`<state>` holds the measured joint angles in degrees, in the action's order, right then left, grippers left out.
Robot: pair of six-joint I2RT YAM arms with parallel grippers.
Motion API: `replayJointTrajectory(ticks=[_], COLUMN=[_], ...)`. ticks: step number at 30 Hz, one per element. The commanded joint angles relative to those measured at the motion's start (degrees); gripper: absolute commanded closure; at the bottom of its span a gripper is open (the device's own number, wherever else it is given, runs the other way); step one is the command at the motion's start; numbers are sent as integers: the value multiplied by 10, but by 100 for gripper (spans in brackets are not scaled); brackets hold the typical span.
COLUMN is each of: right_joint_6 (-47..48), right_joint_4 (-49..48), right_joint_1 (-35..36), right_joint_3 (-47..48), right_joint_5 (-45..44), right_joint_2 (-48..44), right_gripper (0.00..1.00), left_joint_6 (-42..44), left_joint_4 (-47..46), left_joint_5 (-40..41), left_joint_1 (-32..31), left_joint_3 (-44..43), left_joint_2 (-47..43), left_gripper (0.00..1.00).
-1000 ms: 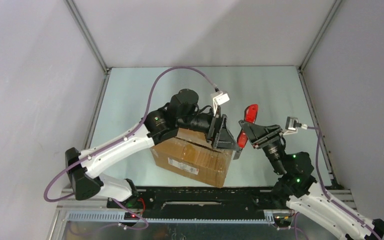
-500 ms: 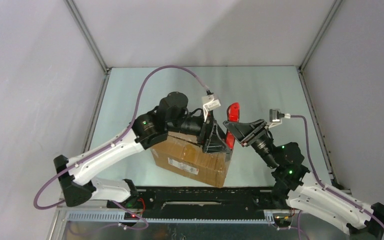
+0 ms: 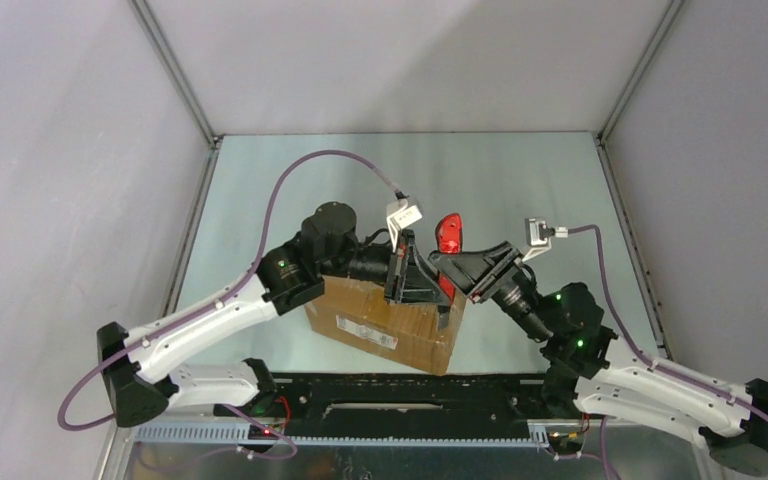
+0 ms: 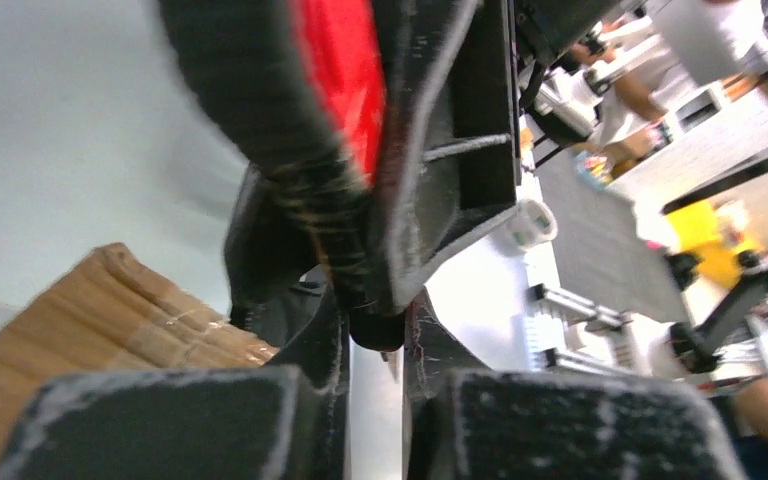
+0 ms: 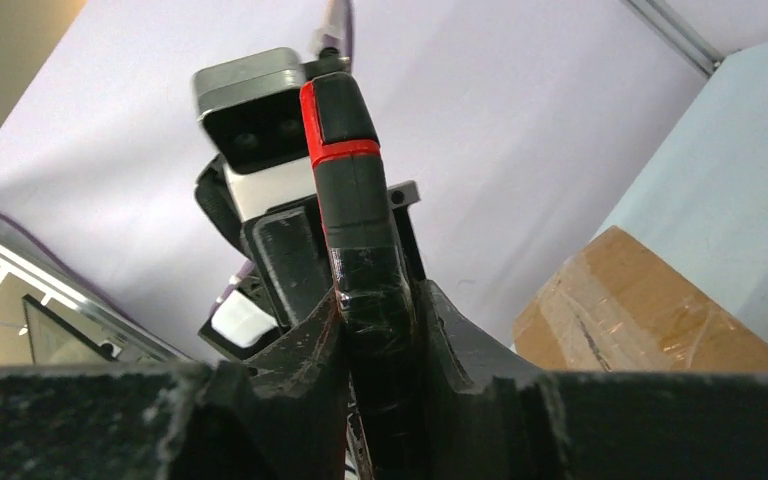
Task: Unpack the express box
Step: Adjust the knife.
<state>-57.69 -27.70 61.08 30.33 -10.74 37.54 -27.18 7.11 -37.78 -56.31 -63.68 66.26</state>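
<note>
**Two-arm handling of a cutting tool above the express box (image 3: 385,325).** The box lies closed on the tabletop (image 3: 520,180), near its front edge and between the two arms. It sits askew, with its white label (image 3: 366,331) facing the arm bases and glossy clear tape across its top. The right end effector (image 5: 378,350) is clamped narrowly on the black shank of a red-and-black tool (image 3: 449,233), apparently a cutter. The tool's red end points away from the wrist and stands just beyond the box's far right corner. The left end effector (image 4: 375,400) reaches across the box top. Its jaws are drawn almost together about the tool's black lower end, and the wrist view suggests a pinch there. The step in hand is judged to be a handover or regrasp of the tool before the tape is slit. Done well, the receiving grip seats square and firm on the shank before the other lets go. The release is slow, with both wrists steady, so the tool neither twists nor drops onto the box.
</note>
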Motion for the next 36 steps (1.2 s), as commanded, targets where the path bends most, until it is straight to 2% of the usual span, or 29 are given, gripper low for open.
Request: replayJointTrajectory(ticks=[1,2,3,5,8,11,14,17,22,26,34,36], right_joint_6=[9,11,13,9,15,3,-10,2,47,73,93,93], right_joint_4=[14,24,41,93,151,177,183,187,202,218,222,221], right_joint_1=[12,10,4,-22,-94,-176,-225,-223,-191,-156,-119,-118], right_joint_3=[27,27,27,27,26,27,27,27,36,46,55,55], right_joint_5=[-25,-16,-4,31,154,308,409,451,442,423,410,408], right_joint_2=[-5,-9,-16,-43,-96,-124,-110,-87,-80,-60,-25,-20], right_gripper=[100,100,94,78,48,38,32,31,28,40,48,55], left_joint_6=[-21,-20,-9,35,137,204,239,247,239,239,243,243], left_joint_4=[-68,-80,-66,-13,124,232,278,302,323,328,336,335], left_joint_5=[-27,-37,-47,-80,-115,-134,-140,-148,-164,-167,-181,-181], left_joint_1=[2,4,6,13,14,14,13,11,11,11,10,10], left_joint_3=[20,21,19,6,-41,-85,-107,-125,-144,-150,-155,-157], left_joint_2=[-19,-22,-26,-35,-23,-2,9,26,54,63,73,76], left_gripper=[100,100,100,100,100,100,100,100,100,100,100,100])
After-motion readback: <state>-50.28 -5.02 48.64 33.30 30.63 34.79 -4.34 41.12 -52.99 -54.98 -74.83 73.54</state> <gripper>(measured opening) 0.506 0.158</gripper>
